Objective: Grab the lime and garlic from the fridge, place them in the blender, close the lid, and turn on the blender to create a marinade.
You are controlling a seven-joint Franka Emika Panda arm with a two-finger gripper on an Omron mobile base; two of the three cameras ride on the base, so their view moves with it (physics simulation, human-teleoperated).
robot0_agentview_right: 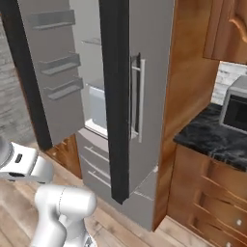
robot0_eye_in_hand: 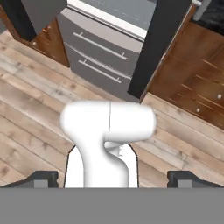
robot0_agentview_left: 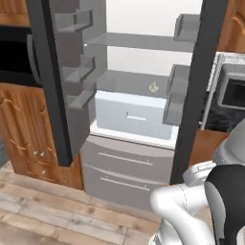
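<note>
No readable writing or brand marks on any surface. Fridge (robot0_agentview_left: pixel 143 95) stands with both doors swung open; left door's bins (robot0_agentview_left: pixel 76 72) jut toward the interior, and the right door's dark edge (robot0_agentview_left: pixel 191 91) bounds the opening at 3 o'clock, leaving a clear gap between the doors. A small pale object (robot0_agentview_left: pixel 153 87) sits on the grey shelf above the white drawer (robot0_agentview_left: pixel 134 115), toward 1 o'clock in the opening; too small to tell whether it is the garlic or the lime. Pincer (robot0_eye_in_hand: pixel 112 179) points down over wood floor (robot0_eye_in_hand: pixel 35 109), fingertips (robot0_eye_in_hand: pixel 43 178) spread wide, nothing between them. Microwave (robot0_agentview_right: pixel 236 108) rests on the black table (robot0_agentview_right: pixel 212 137) at 3 o'clock, well apart from the fridge.
</note>
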